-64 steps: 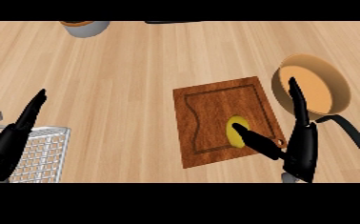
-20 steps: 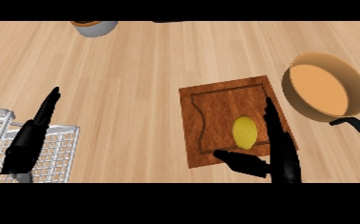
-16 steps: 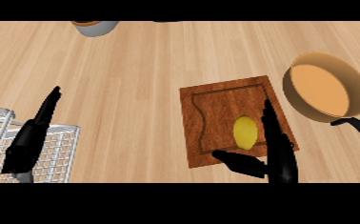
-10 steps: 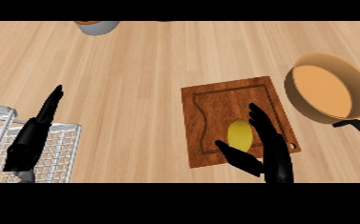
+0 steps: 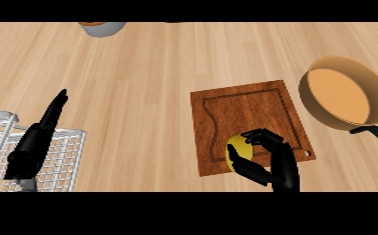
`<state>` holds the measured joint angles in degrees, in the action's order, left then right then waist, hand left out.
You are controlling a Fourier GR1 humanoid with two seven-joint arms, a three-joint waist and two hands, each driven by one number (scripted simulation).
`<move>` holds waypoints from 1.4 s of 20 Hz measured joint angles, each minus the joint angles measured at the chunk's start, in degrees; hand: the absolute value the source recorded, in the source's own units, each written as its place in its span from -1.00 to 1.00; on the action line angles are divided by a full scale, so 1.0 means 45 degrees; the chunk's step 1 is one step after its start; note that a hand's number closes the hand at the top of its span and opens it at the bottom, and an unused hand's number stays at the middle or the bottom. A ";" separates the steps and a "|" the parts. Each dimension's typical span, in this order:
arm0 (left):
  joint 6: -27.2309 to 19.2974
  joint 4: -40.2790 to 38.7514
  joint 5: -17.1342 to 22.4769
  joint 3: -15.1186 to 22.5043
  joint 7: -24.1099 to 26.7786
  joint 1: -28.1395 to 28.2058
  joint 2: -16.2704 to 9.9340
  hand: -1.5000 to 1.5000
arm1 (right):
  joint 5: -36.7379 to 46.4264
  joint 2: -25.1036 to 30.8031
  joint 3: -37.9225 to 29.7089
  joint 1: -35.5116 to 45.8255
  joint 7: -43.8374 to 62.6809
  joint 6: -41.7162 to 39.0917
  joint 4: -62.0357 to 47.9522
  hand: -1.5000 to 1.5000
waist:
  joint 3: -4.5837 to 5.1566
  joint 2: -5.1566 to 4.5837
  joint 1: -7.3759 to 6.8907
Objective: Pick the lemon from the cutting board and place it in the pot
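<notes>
The right hand (image 5: pixel 272 160) curls round the lemon (image 5: pixel 238 150), fingers over its right side (thumb under it), on the cutting board (image 5: pixel 247 114); the pot (image 5: pixel 339 98) sits beyond, upper right.

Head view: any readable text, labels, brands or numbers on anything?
None. No text shows on the cutting board, lemon, pot, wire rack, or the bowl at the top edge. Both robot hands are plain black.

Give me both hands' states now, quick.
Left hand: open, fingers straight, holding nothing.
Right hand: shut on the yellow lemon, at the brown wooden cutting board.
</notes>
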<state>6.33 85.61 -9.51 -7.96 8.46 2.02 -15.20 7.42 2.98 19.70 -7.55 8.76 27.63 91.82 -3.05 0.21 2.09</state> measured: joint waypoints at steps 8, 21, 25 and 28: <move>0.0029 0.0168 0.0032 -0.0002 0.0130 0.0039 0.0003 0.00 | -0.1404 0.1797 -0.0894 0.0720 -0.1918 -0.2660 -0.0295 1.00 | 0.0010 -0.0115 -0.0014; 0.0110 0.0676 0.0145 -0.0182 0.0132 0.0399 0.0001 0.00 | -0.3845 0.7042 -0.3112 0.2382 -0.5260 -0.9238 -0.0696 1.00 | 0.0032 -0.0342 0.0200; 0.0167 0.0752 0.0165 -0.0221 0.0125 0.0464 0.0004 0.00 | -0.4453 0.8553 -0.4270 0.2903 -0.6640 -1.0823 -0.1403 1.00 | 0.0041 -0.0357 0.0249; 0.0199 0.0757 0.0177 -0.0206 0.0127 0.0443 0.0004 0.00 | -0.4790 0.9615 -0.5122 0.3351 -0.7660 -1.1876 -0.2050 1.00 | 0.0044 -0.0364 0.0229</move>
<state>7.23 89.02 -8.72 -8.89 9.03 4.01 -15.19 -14.13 46.25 -3.35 7.54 -25.71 -25.81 82.60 -2.85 -1.43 3.12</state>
